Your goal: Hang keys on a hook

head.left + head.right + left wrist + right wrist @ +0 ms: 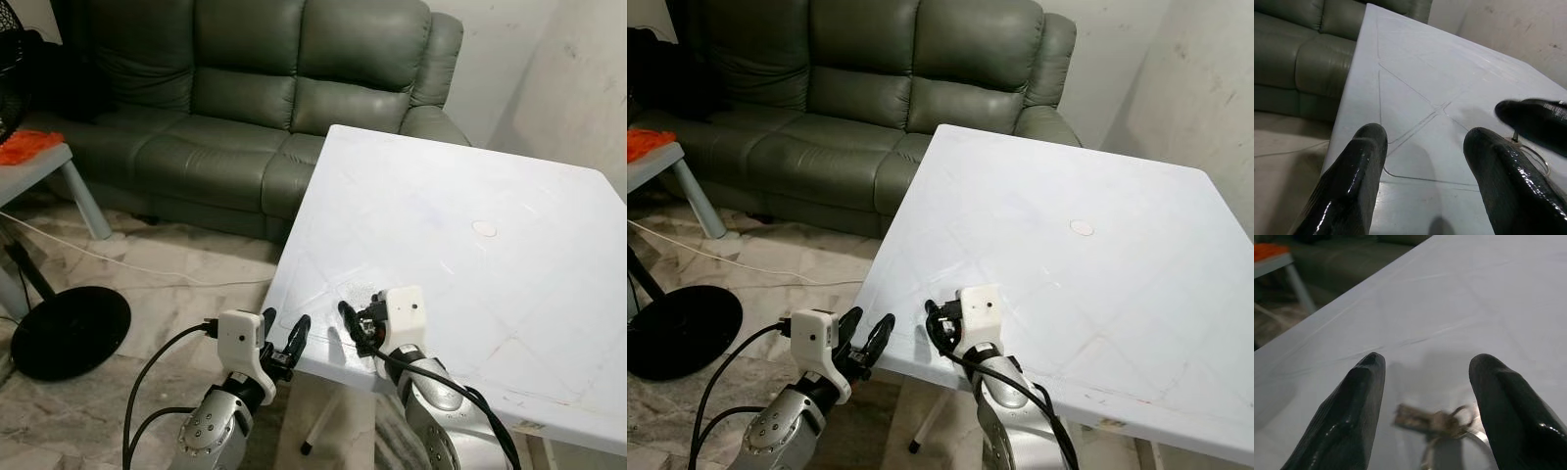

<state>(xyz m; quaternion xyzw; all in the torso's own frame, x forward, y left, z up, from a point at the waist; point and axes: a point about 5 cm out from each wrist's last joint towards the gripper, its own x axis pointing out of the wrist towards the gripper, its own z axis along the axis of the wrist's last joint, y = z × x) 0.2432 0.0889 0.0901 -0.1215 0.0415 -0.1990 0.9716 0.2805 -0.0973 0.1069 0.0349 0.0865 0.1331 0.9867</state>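
Observation:
A small bunch of keys on a thin ring lies on the white table, near its front left corner. My right gripper hovers low over that corner, open, with the keys lying between its two black fingers and just ahead of them. They look blurred in the right wrist view. My left gripper is open at the table's front left edge, a little left of the right one, holding nothing. In the left wrist view, a right finger and part of the key ring are visible.
A grey-green sofa stands behind the table. On the floor at left are a black fan base and a white cable. A low side table carries something orange. A wall is at right.

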